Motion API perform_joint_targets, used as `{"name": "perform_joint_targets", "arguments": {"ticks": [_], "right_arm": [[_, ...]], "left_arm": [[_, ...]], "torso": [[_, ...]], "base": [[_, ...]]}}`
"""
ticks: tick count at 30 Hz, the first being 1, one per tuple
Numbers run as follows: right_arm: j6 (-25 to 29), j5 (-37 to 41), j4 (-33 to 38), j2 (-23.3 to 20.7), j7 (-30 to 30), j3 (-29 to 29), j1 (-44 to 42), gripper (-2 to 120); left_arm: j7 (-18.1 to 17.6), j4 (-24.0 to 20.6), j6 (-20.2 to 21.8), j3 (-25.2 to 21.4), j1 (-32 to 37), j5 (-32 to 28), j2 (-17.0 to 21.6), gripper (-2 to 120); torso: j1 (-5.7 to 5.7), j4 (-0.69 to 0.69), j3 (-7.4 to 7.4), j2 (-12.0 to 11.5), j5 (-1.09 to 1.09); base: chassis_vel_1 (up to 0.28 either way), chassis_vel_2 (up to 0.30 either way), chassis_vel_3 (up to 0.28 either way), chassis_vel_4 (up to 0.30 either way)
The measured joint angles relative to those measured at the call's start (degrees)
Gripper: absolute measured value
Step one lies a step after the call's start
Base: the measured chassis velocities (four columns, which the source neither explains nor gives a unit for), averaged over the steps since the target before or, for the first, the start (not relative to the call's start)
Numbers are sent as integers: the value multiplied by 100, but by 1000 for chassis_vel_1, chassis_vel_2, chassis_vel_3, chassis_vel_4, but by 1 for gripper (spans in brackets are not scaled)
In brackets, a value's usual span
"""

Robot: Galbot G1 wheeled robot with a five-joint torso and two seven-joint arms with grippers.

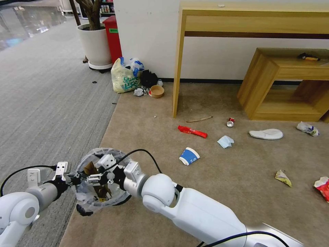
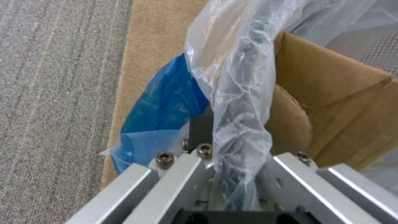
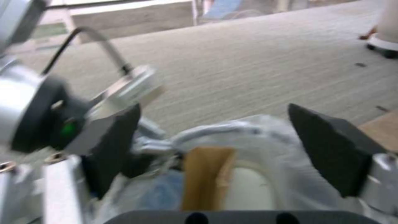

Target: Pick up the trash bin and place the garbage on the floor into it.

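— Black and round, lined with crinkly clear plastic: where is the small trash bin (image 1: 102,180)?
— Held off the tan-brown short-pile carpet floor (image 1: 212,171), near its edge beside the grey striped carpet (image 1: 44,103). The left pincer (image 1: 76,178) is clamped on the bin's rim; in the left wrist view the plastic liner and a blue patch (image 2: 166,112) sit right at its metal fingers.
— And the right pincer (image 1: 102,169)?
— Over the bin's mouth, its dark pads (image 3: 331,149) spread wide apart with nothing between them. A piece of brown cardboard (image 2: 340,109) stands inside the bin.
— What litter lies on the carpet?
— A blue-and-white paper cup (image 1: 189,156) on its side, a red wrapper (image 1: 192,131), a crumpled pale tissue (image 1: 225,141), a crushed can (image 1: 230,122), a white slipper (image 1: 266,133), crumpled plastic (image 1: 307,128), a yellowish scrap (image 1: 283,177) and a red-white wrapper (image 1: 323,187) at the view's right edge. All lie well apart from the bin.
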Motion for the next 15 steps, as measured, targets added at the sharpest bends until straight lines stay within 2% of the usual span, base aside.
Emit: {"name": "perform_joint_targets", "arguments": {"ticks": [7,9,15], "right_arm": [[-148,24,-109,-119,53,871,-70,100],[-156,-19,-285,-215,40,1268,-120,100],[-48,-147,-704,-331,-34,1844,-215,100]], "left_arm": [[190,8,0,-170,195,143,-13,0],[236,9,0,-230,255,161,-32,0],[256,7,1,-281,315,167,-35,0]], "torso": [[0,1,0,0,0],[0,0,0,0,1],[0,0,0,0,1]], "base": [[0,0,0,0],[0,0,0,0],[0,0,0,0]]}}
